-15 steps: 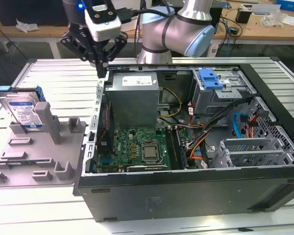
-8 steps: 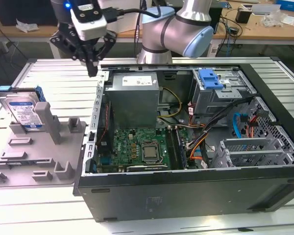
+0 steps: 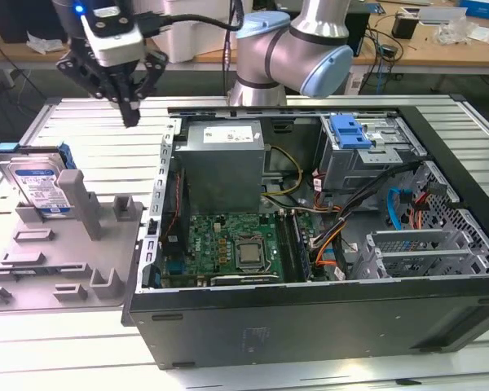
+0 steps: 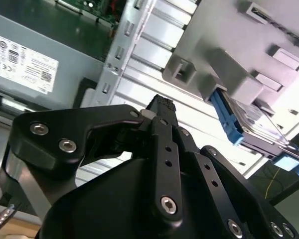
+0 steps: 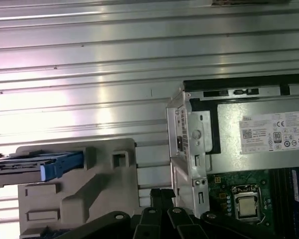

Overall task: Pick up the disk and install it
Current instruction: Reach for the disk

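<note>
My claw (image 3: 131, 116) is matte black. The disk (image 3: 39, 186) is silver with a white-and-blue label, framed in bright blue. The fixture (image 3: 73, 244) is pale grey. The bench (image 3: 98, 134) is silver, striped with parallel ribs. The computer case (image 3: 310, 334) is black, its motherboard (image 3: 224, 244) green.

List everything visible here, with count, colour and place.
disk: one, silver in blue carrier, upright in the fixture, exterior view's left.
fixture: one, grey, on the table beside the case.
computer case: one, black, open, on the table.
power supply: one, grey, inside the case.
motherboard: one, green, inside the case.
drive cage: one, grey, inside the case, blue bracket on top.
table: one, silver, slatted.
gripper: one, black, shut, empty, above the table between disk and case.
arm: one, silver and light blue, behind the case.
</note>
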Controlling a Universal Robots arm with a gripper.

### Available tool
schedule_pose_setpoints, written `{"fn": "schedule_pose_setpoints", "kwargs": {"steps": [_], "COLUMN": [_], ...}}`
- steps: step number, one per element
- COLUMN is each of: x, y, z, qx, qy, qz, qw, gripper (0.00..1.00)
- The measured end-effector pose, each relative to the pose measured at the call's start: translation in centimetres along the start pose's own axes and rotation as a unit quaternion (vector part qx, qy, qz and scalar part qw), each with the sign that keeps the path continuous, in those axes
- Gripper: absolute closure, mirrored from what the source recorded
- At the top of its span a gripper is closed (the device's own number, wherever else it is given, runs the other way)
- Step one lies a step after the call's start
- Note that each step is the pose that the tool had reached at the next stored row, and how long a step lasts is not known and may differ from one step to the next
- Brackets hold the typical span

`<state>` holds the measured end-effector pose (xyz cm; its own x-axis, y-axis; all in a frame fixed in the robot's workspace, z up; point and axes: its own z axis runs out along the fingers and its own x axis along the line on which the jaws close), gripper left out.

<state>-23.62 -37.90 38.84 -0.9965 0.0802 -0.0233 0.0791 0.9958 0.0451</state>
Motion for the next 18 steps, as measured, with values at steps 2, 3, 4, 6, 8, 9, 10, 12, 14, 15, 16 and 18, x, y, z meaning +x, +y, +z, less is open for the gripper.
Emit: {"fn": "schedule_pose_setpoints", "kwargs": {"steps": [2,3,4,6,8,9,10,12,14,15,16,18], "x": [1.64,3.14,3.59,4.7,6.02,6.53,7.0,8.93,10.5,11.22,12.05,13.27], "y": [-0.06,-0.1,-0.11,-0.13,-0.13,-0.13,-0.13,-0.08,0.06,0.13,0.22,0.39], "z": [0.08,0.18,0.21,0.29,0.39,0.42,0.45,0.58,0.7,0.78,0.86,0.99], "qx": [0.0,-0.0001,0.0,0.0,0.0,0.0,0.0001,0.0,0.0,0.0,0.0,0.0], "qy": [0.0,0.0,0.0,0.0001,0.0,0.0,0.0,0.0,0.0,0.0,0.0,0.0], "qz": [0.0,0.0,0.0,0.0,0.0,0.0,0.0,0.0,0.0,0.0,0.0,0.0], "qw": [1.0,1.0,1.0,1.0,1.0,1.0,1.0,1.0,1.0,1.0,1.0,1.0], "gripper": [0.89,0.89,0.89,0.89,0.89,0.89,0.89,0.89,0.89,0.89,0.89,0.89]}}
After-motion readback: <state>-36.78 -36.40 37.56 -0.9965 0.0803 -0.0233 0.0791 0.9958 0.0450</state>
